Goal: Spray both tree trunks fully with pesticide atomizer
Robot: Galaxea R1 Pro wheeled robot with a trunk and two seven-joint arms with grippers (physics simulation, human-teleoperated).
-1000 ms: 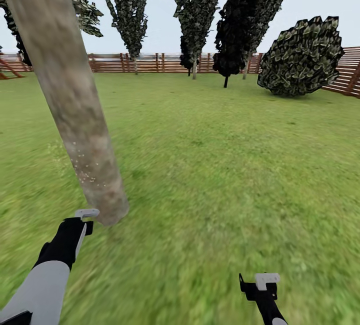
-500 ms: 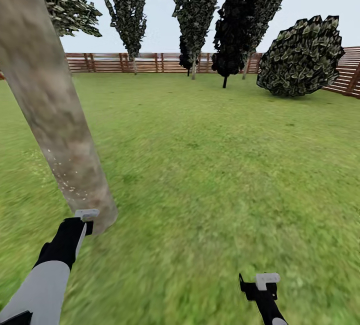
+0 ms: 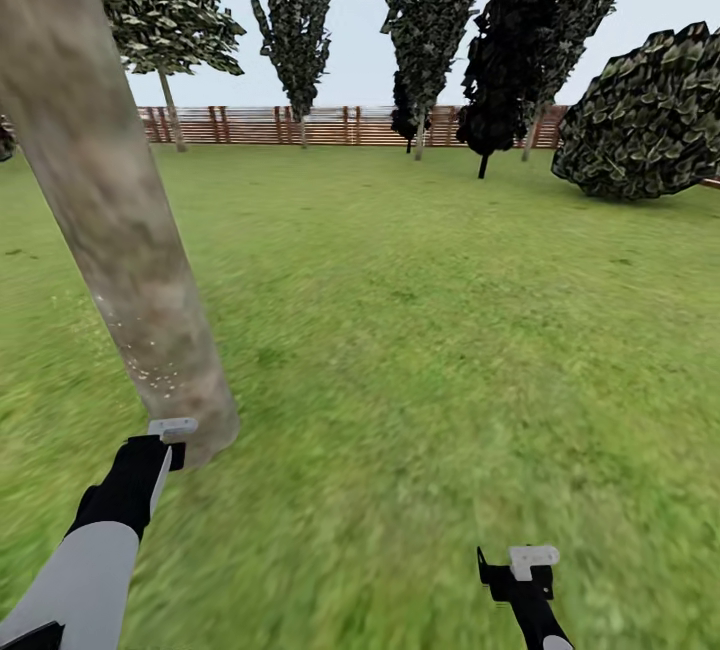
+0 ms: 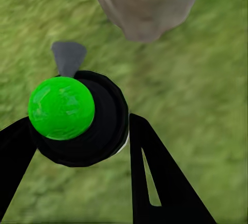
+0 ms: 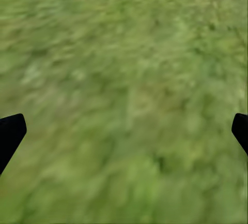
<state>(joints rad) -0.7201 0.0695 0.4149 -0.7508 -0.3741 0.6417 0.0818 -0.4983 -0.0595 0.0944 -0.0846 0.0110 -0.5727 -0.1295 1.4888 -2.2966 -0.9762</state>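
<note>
**Atomizer in left gripper, trunk base just ahead of it**

While the left gripper (image 4: 77, 146) pinches the pesticide atomizer (image 4: 85, 118), a dark round body with a bright green top and a grey nozzle, the nozzle end points toward the foot of the tree trunk (image 4: 142, 4). Black fingers (image 4: 160, 182) flank the bottle on both sides. From the head view the left gripper (image 3: 172, 427) sits at the trunk's base, near it; whether touching, cannot tell.

Right gripper (image 3: 533, 560) hangs low over bare grass (image 5: 124, 100), well apart from the trunk, fingers spread wide, nothing between them. Left arm is clearly the nearer one.

Tree trunk (image 3: 110, 200) leans up and away to the upper left; its long axis runs steeply from the gripper upward. White pesticide specks (image 3: 150, 355) dot only the lower stretch. Judgement: coverage is partial, and the spray would need to travel up along that axis.

Farther off: lawn, dark conifers (image 3: 545, 30), a bush (image 3: 650, 120), slatted fence (image 3: 290, 125).
</note>
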